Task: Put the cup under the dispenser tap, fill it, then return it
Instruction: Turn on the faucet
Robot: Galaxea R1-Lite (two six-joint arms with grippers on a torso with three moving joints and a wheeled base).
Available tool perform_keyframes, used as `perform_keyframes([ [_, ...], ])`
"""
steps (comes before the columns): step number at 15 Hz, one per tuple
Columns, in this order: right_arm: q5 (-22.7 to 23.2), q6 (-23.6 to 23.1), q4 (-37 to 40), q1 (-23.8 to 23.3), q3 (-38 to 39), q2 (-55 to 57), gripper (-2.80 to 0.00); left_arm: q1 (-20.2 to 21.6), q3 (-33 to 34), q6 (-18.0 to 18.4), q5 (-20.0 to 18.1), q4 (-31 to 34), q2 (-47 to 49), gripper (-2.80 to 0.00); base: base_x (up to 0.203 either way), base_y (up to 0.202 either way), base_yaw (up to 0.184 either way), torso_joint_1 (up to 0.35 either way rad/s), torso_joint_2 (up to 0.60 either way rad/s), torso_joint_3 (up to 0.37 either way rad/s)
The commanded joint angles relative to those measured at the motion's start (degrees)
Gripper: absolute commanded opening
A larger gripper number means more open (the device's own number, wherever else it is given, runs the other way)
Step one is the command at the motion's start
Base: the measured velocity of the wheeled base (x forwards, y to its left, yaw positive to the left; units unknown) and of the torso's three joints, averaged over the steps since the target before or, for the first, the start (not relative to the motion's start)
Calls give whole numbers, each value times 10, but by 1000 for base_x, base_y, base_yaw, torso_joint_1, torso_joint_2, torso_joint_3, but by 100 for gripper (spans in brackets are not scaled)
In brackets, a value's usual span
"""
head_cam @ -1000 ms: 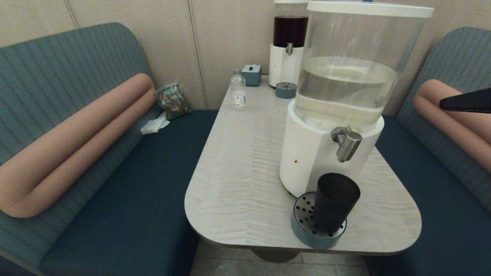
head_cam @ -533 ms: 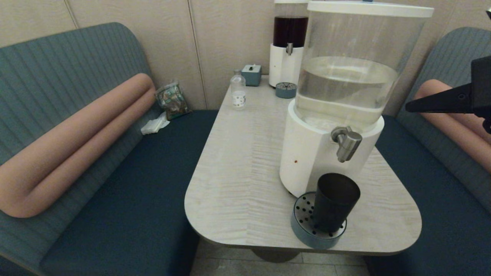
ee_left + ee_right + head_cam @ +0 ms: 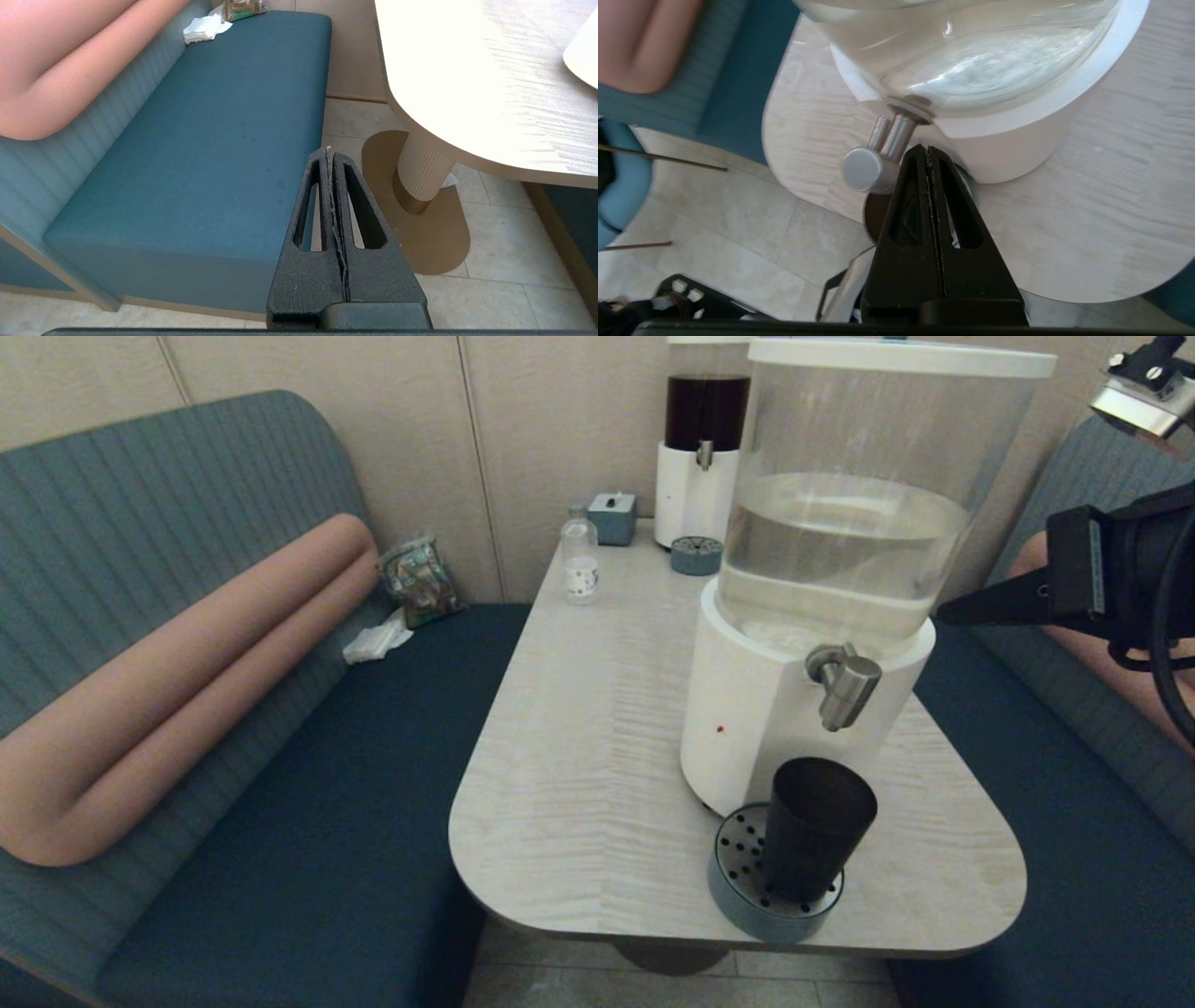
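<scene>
The dark tapered cup (image 3: pixel 812 826) stands upright on a round blue-grey perforated drip tray (image 3: pixel 747 887), directly below the brushed-silver dispenser tap (image 3: pixel 843 683) of the big clear-tank dispenser (image 3: pixel 845 523). My right gripper (image 3: pixel 948 612) is shut and empty, hovering to the right of the tank and above and to the right of the tap. In the right wrist view the tap (image 3: pixel 868 163) lies just beside the right gripper (image 3: pixel 927 148), and the cup (image 3: pixel 878 212) is mostly hidden behind the fingers. My left gripper (image 3: pixel 328 151) is shut, parked low beside the left bench.
A dark-liquid dispenser (image 3: pixel 700 448) with its own small drip tray (image 3: pixel 695 556), a small clear bottle (image 3: pixel 580 560) and a blue tissue box (image 3: pixel 612 516) stand at the table's far end. Cushioned benches flank the table (image 3: pixel 579 756). A snack bag (image 3: pixel 418 579) lies on the left bench.
My right gripper has come in from the right edge, moving left toward the tank and tap. The cup, tray and dispenser have stayed put.
</scene>
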Motion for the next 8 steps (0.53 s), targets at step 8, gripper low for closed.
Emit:
perform_keyframes([
  [8,-50,8,4,63,0,38,-280,0,0,-1,0,0,0,-280,0,0,0,0,0,0],
])
